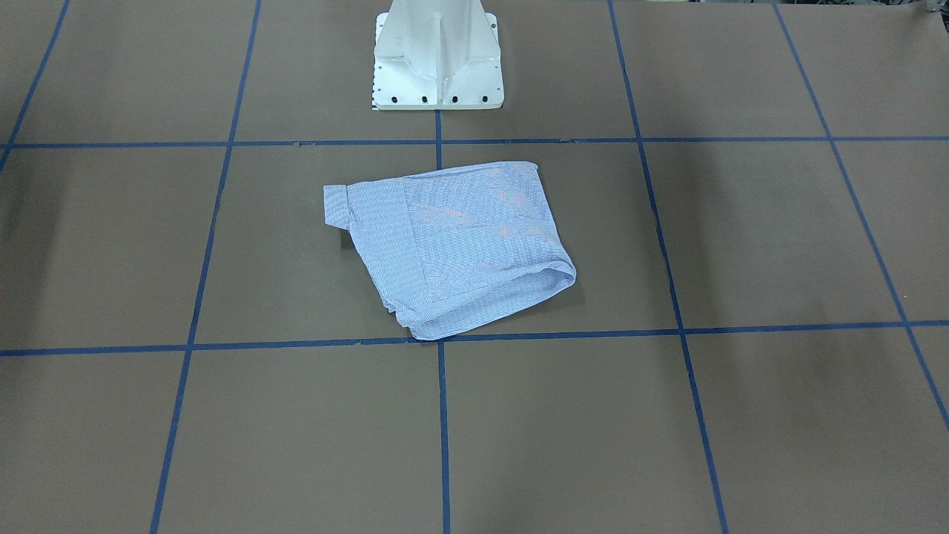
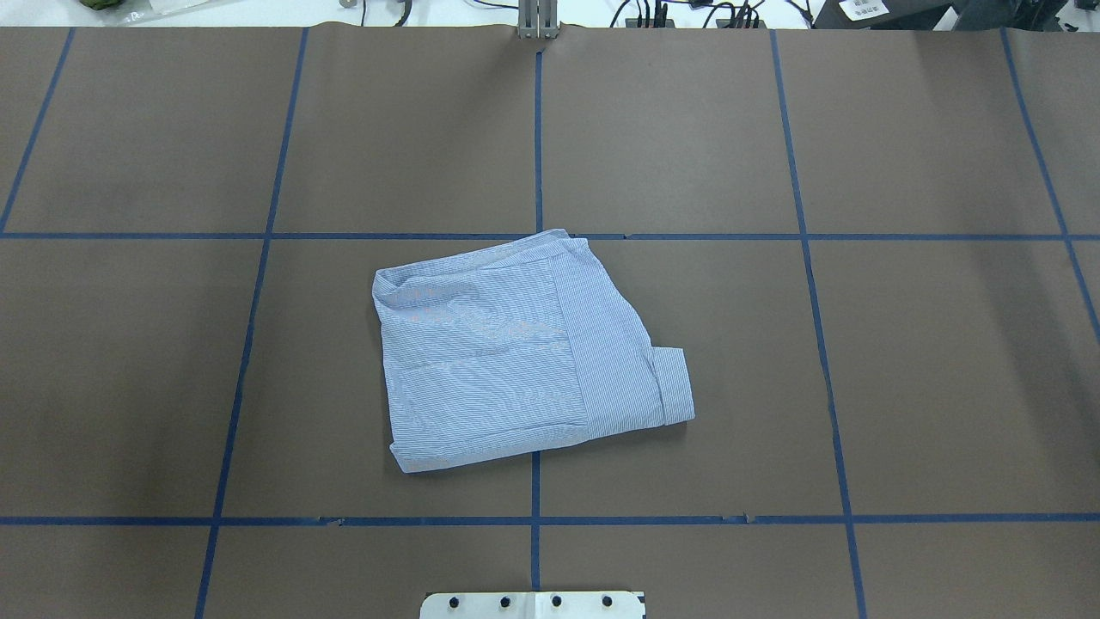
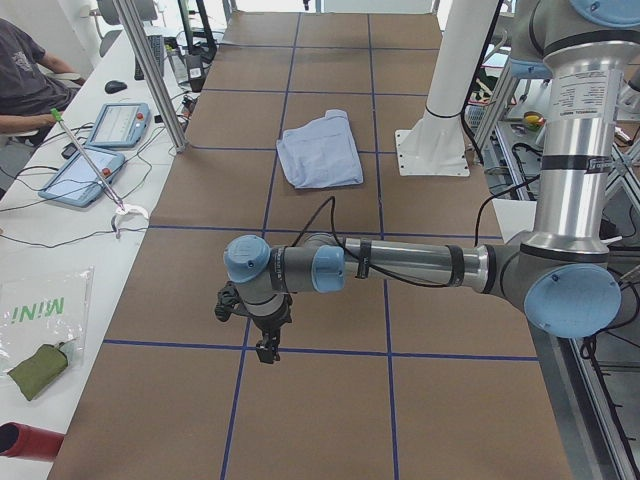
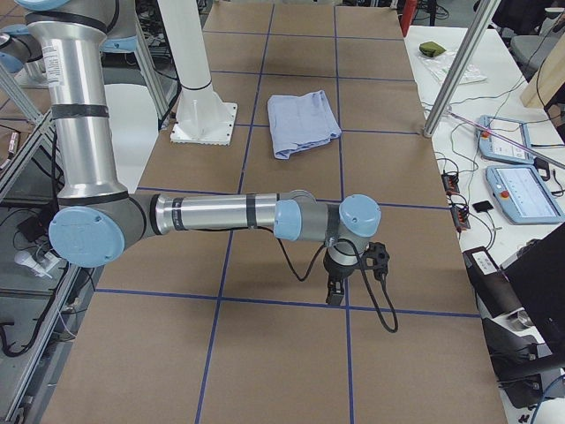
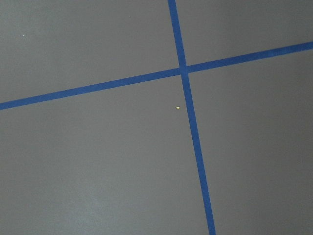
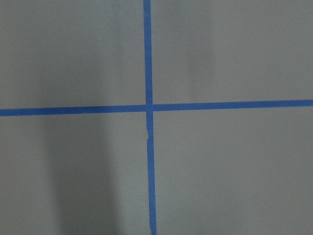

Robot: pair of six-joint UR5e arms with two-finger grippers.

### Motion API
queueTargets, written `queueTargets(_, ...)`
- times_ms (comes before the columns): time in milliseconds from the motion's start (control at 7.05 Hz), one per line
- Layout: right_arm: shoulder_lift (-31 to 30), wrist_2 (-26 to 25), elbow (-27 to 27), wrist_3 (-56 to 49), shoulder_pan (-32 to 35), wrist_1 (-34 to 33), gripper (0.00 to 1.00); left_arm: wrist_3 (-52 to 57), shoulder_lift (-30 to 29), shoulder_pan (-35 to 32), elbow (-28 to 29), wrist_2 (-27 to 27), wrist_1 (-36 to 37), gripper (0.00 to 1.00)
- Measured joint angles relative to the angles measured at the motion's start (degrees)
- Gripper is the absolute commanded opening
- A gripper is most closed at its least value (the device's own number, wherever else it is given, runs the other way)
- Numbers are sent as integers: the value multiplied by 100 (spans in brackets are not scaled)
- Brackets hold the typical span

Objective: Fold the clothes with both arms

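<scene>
- The left gripper (image 3: 265, 350) hangs low over the desk (image 2: 945, 387), at the end on the robot's left. It appears only in the side view, so I cannot tell if its jaws are open or closed.
- The right gripper (image 4: 335, 291) hangs the same way over the opposite end. It also appears only in a side view, so I cannot tell its state either.
- Each wrist camera shows only the bare brown desk and a cross of blue tape (image 5: 182, 71). No cloth and no fingers are in these views, so neither gripper seems to hold anything.
- The left arm (image 3: 400, 265) and the right arm (image 4: 212, 214) both reach out sideways, away from the middle.
- The shirt (image 2: 516, 352) lies in the middle of the desk, just in front of the white pedestal (image 1: 437, 59), and is well apart from both grippers.
- It is a flat folded packet. Its long axis runs from the robot's left to its right, along the line between the two grippers.
- A cuff (image 2: 675, 383) sticks out on the robot's right side.
- The packet sits nearly on the centre line, so neither arm looks clearly nearer.
- In my judgement the folding is nearly finished. For any further fold, each gripper must first travel inward toward the middle.
</scene>
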Motion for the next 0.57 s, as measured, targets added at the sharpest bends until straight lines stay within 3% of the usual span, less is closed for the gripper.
queueTargets(567,-968,-15,1035,378,117,65,100,-19,-5,1,-41,5,-2,100)
